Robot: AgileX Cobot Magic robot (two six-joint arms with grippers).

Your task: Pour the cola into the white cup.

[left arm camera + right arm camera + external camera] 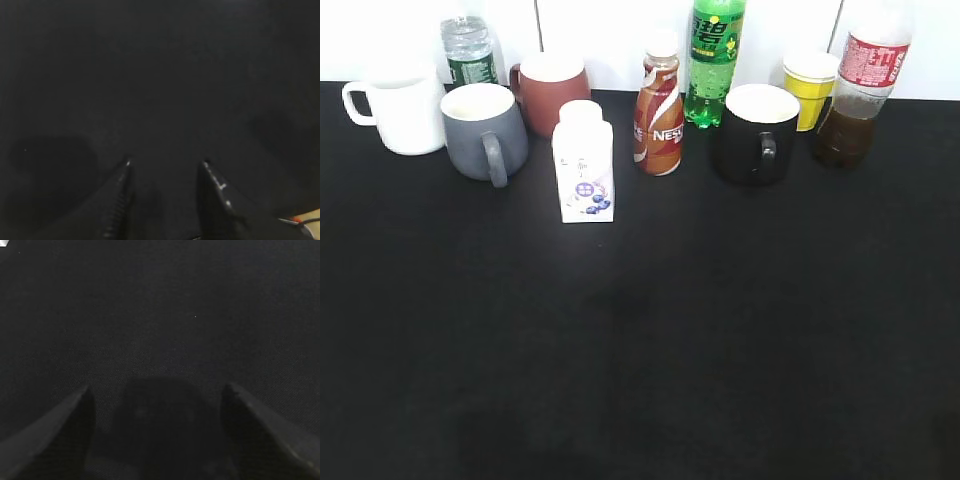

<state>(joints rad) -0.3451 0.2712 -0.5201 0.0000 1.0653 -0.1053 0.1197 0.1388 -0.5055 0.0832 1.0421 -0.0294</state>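
The cola [861, 88], a clear bottle with a red label and dark liquid low inside, stands upright at the far right of the back row. The white cup [400, 108] stands at the far left, handle to the left, next to the grey mug [483, 131]. Neither arm shows in the exterior view. My left gripper [166, 162] is open and empty over bare black cloth. My right gripper [157, 387] is open and empty over black cloth. Neither wrist view shows the cola or the cup.
Along the back stand a water bottle [469, 49], a brown mug [551, 92], a white carton [585, 163], a Nestle bottle [659, 107], a green soda bottle [714, 58], a black mug [757, 133] and a yellow paper cup [809, 86]. Black cloth [640, 350] covers the table.
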